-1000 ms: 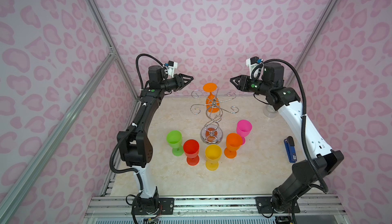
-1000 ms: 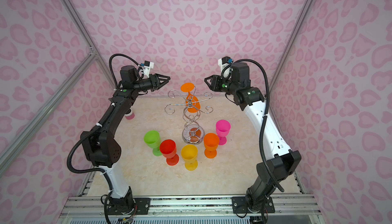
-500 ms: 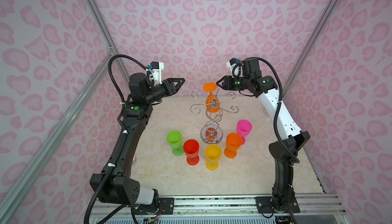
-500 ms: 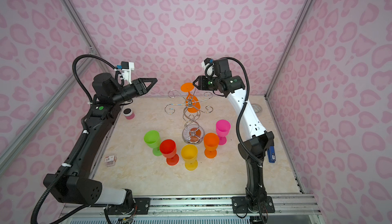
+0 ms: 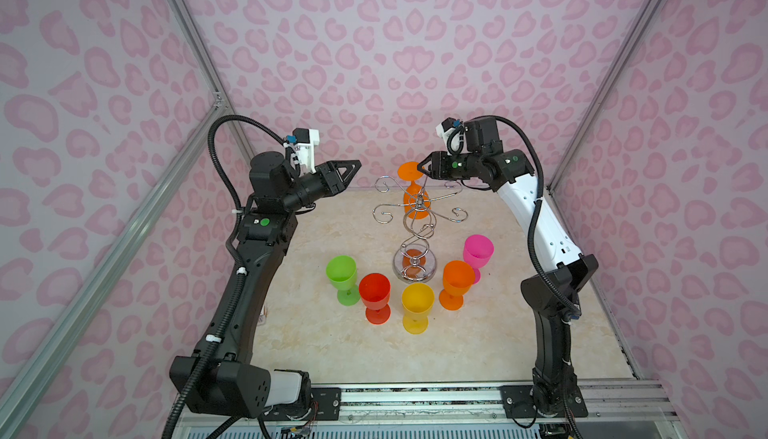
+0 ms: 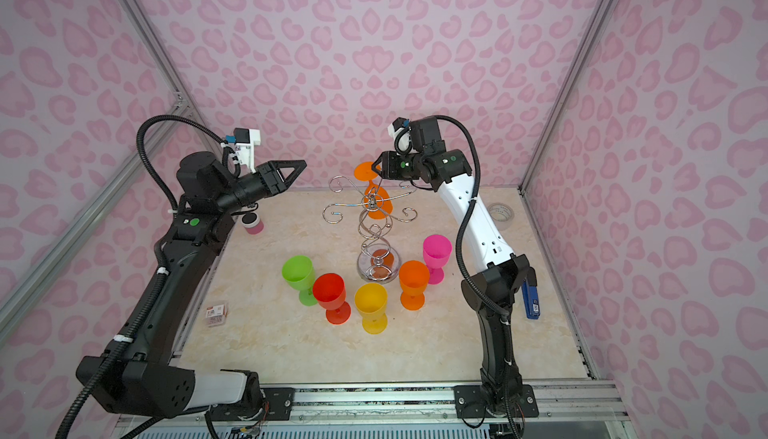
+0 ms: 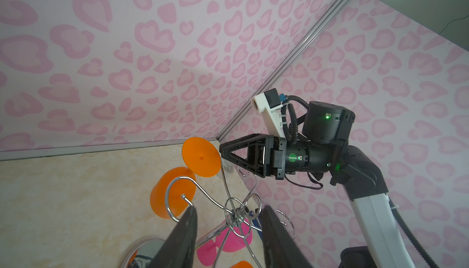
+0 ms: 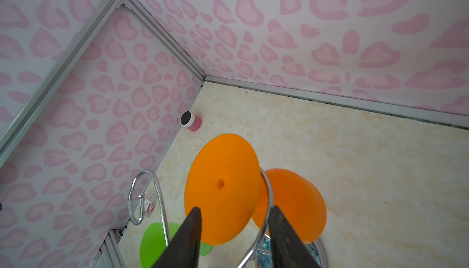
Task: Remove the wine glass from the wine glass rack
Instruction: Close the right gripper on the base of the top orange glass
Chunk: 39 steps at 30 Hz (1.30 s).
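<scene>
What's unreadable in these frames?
- Whether the right gripper touches the foot of the hanging glass: they overlap in both top views, and depth is unclear in the right wrist view.
- Its stem: behind the foot in the right wrist view.
- Packet label: too small in a top view.
- Blue tool: half behind the right arm in a top view.

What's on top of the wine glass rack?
On the wine glass rack: one orange wine glass, hung upside down from a hook arm, foot up, bowl below. No other glass hangs there. The foot covers where the stem sits in the hook.
</scene>
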{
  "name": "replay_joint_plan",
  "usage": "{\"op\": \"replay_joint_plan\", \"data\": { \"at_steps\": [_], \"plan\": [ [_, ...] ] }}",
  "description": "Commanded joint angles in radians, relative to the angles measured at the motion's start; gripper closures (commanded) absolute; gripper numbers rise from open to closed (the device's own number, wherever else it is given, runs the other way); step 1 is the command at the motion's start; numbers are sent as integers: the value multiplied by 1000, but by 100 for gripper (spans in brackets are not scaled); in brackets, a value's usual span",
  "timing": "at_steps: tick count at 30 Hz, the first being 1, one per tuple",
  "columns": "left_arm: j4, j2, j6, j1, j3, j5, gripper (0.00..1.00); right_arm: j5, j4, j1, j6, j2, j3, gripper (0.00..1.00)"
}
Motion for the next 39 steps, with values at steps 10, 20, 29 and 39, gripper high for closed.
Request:
{"op": "replay_joint_plan", "data": {
  "at_steps": [10, 20, 29, 39],
  "plan": [
    [38, -15, -9, 1, -3, 16, 56, -25, 47, 6, 26, 44, 36, 55],
    [40, -3, -16, 1, 2, 19, 57, -32, 45, 14, 15, 40, 34, 55],
    [43, -6, -19, 1, 0, 19, 57, -32, 52, 28, 17, 40, 32, 56],
    [42, -2, -19, 1, -6, 23, 57, -31, 60, 30, 32, 52, 28, 65]
  ]
}}
